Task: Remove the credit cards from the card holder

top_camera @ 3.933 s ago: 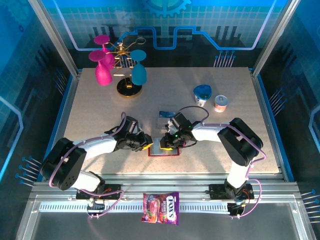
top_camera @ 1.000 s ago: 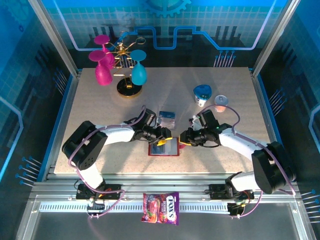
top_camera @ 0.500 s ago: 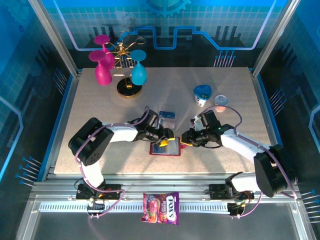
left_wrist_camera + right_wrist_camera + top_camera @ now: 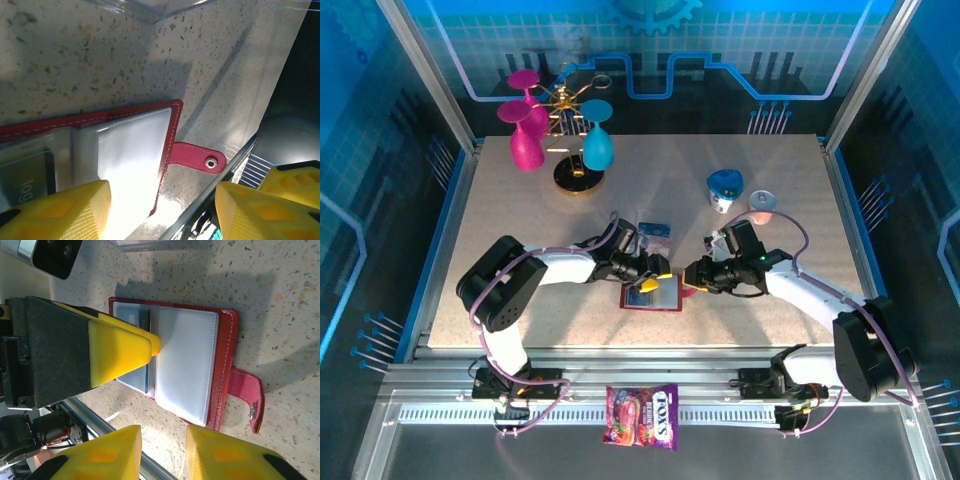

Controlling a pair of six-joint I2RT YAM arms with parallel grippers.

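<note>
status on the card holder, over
Left gripper open over the flat red leather card holder, lying unfolded. Right gripper open, empty, beside it. Dark credit card in its pocket. Nothing blocking.

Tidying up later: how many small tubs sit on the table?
2: the blue-topped tub at right rear, the pink-sided tub just beside it to its right. None looks hidden.

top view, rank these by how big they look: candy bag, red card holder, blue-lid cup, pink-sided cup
1. candy bag, though it may sit nearer the camera
2. red card holder, partly covered
3. blue-lid cup
4. pink-sided cup, only slightly smaller
</note>
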